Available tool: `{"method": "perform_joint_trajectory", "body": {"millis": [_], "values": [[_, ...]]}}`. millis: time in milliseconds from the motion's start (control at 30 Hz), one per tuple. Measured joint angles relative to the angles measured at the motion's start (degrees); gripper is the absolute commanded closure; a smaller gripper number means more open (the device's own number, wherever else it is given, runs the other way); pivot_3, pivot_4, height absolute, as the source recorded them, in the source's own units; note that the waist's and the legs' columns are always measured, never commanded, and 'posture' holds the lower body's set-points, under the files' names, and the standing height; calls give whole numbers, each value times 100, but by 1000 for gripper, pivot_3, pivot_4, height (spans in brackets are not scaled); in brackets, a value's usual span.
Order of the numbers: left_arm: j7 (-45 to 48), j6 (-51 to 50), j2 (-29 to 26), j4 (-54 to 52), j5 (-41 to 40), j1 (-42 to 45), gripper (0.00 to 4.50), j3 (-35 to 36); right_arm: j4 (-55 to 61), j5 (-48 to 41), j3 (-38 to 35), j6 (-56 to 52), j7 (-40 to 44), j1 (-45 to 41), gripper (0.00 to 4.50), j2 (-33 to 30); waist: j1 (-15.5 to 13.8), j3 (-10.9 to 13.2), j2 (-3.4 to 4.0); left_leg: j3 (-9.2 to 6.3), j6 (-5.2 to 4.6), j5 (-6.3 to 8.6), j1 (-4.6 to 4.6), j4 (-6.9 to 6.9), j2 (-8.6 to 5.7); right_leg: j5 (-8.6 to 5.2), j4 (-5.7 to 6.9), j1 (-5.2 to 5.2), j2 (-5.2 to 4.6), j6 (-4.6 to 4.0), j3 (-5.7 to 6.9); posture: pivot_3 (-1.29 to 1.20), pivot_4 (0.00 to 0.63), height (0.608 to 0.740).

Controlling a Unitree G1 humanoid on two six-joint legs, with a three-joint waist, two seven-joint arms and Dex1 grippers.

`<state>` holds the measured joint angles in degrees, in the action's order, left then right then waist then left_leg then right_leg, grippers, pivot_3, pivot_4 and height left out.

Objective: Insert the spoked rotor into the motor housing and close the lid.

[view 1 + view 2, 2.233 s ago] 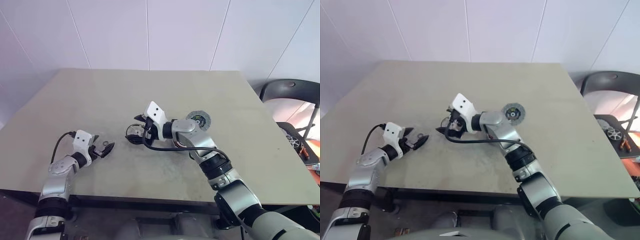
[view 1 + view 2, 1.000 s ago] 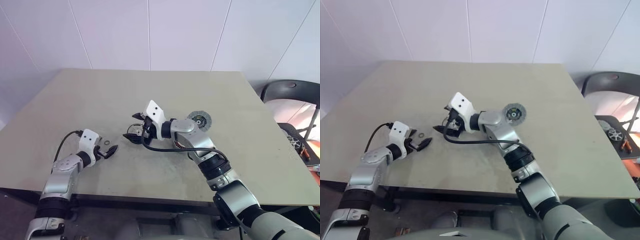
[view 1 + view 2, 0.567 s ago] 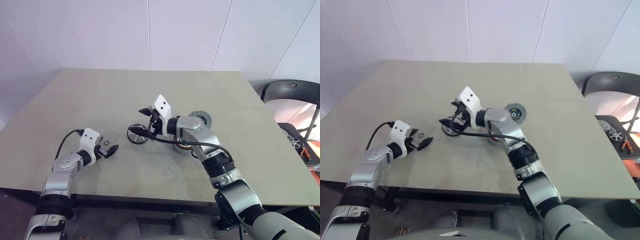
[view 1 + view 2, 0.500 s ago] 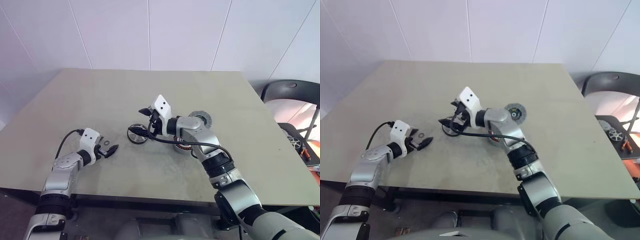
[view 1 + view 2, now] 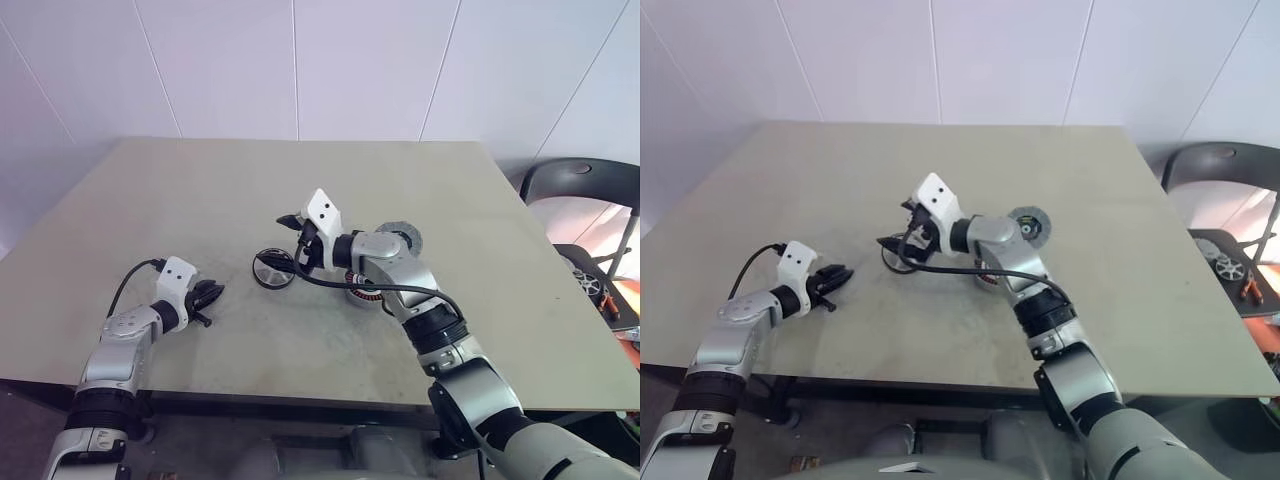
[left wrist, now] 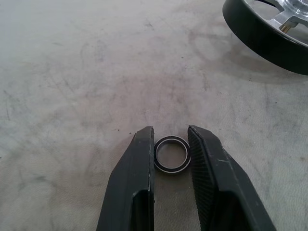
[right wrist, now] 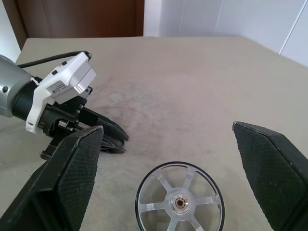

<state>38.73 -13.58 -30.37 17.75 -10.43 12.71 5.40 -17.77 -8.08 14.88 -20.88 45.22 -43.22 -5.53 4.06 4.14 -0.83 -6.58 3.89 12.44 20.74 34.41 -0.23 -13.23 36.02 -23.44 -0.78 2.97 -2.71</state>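
Head views: the spoked rotor [image 5: 274,270] lies flat on the table [image 5: 150,200], just below the right gripper [image 5: 290,240], nearer that arm; the motor housing [image 5: 362,291] sits behind its forearm.
Left wrist: the left gripper [image 6: 169,159] has its jaws closing around a small ring [image 6: 171,154], rotor well beyond.
Right wrist: jaws spread wide, nothing held; rotor centred between and under them.
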Motion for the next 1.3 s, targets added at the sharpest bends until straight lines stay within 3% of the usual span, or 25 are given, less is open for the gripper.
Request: {"method": "perform_joint_trajectory", "body": {"millis": [133,267,400,533,867,1300], "values": [[64,10,22,-40,-158,-68,3819,69,0,-33,-56,-11,20,-14,0,-41,2,0,0,0,0,0,-7,-9,0,-1,-1,0,0,-1,0,0,0,740],[402,-126,158,-480,-843,-62,3819,373,61,-564,-585,-426,143,-68,0,-229,-20,1,-3,-2,0,0,14,-9,0,0,-7,-8,-1,0,1,0,0,740],[649,-251,99,-920,-1282,235,3819,583,353,-1161,-1209,-1022,444,-56,0,-882,-23,1,-2,1,0,0,19,-8,-2,0,-23,-5,-3,1,1,0,0,740],[1003,-361,178,-1077,-1402,570,3819,309,811,-1466,-1404,-1411,827,259,0,-1669,-18,1,-2,2,-1,0,21,-13,-2,0,-41,0,0,1,1,0,0,740],[1726,259,801,472,-695,2027,3819,-933,1799,-1225,-796,-2013,1354,1424,0,-3196,-2,2,-1,7,-7,3,36,-9,-2,5,-56,-6,11,11,-8,0,0,740],[2311,1086,1118,1991,-255,2844,3819,-1129,2211,-759,-68,-2297,879,1512,0,-3160,-38,2,-2,7,-15,8,65,26,-5,14,-74,-7,8,26,-9,0,0,740]]}}
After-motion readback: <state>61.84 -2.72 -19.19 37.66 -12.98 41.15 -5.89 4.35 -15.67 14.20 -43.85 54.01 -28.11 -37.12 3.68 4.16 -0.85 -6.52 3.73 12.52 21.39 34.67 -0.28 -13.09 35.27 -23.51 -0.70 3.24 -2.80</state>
